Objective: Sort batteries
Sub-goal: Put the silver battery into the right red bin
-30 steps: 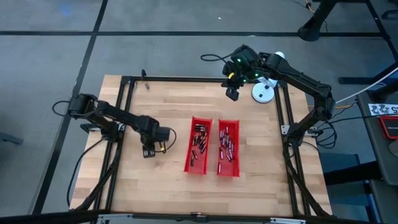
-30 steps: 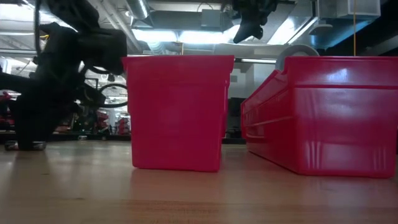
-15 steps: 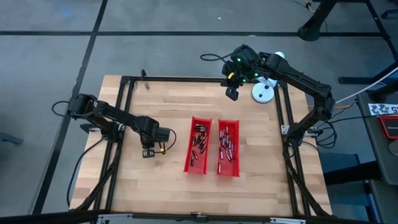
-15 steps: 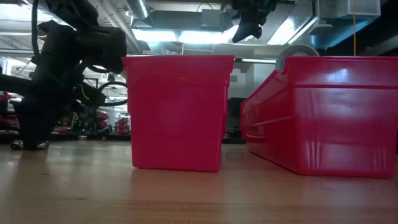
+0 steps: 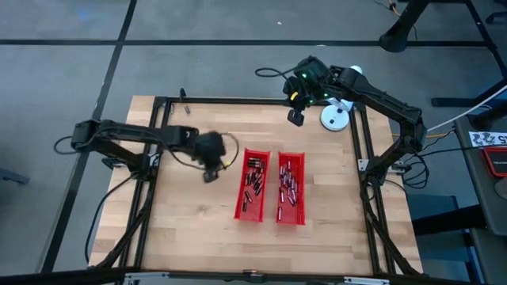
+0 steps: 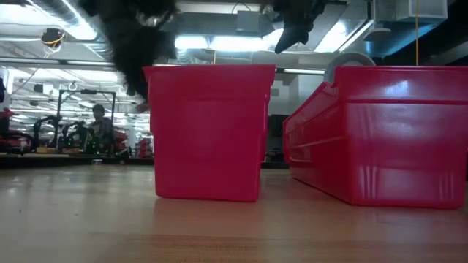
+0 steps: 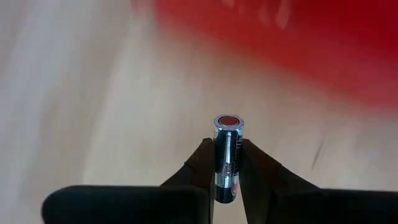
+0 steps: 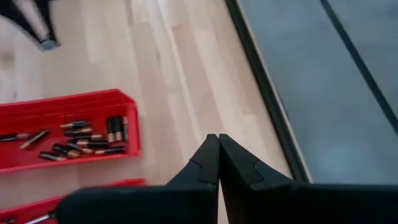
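On the pale wood table (image 5: 190, 229), the left tool (image 7: 227, 163) grips a battery (image 7: 227, 155); the right tool (image 8: 218, 155) is closed.

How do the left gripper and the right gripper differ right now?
The left gripper is shut on a battery, while the right gripper is shut on nothing, its jaws pressed together. The left gripper sits low over the table beside the left red tray; the right gripper hangs near the table's far edge, by a white disc. Both are dark and two-fingered.
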You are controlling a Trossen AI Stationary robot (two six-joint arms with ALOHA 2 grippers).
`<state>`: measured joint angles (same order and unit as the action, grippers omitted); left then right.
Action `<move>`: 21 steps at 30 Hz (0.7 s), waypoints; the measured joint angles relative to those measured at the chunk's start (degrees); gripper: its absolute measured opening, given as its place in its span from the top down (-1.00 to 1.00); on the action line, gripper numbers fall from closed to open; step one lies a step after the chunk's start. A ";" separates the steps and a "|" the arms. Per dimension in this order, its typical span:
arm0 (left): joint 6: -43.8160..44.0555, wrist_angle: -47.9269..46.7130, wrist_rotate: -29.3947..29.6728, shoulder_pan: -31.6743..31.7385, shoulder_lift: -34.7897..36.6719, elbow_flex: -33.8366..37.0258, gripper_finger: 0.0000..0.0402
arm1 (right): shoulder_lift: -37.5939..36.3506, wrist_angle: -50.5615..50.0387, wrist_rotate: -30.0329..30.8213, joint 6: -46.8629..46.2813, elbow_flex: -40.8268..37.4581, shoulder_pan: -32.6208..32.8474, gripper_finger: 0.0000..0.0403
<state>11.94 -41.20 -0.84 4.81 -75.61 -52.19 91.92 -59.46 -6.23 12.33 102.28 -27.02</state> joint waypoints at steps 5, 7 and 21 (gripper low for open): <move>-1.43 15.61 0.02 4.71 -0.99 -4.96 0.83 | -0.07 1.12 0.69 -0.44 0.00 -1.10 0.97; -1.63 22.49 -0.35 6.64 -1.83 -6.02 0.83 | -0.26 1.11 0.75 -1.70 0.00 -1.91 0.97; -9.47 36.67 -17.86 8.30 -27.71 -30.05 0.83 | -8.35 1.08 -0.37 -8.25 0.02 -4.90 0.97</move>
<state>2.47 -4.53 -18.70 13.11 -103.33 -82.23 83.57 -58.38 -6.60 4.08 102.30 -31.92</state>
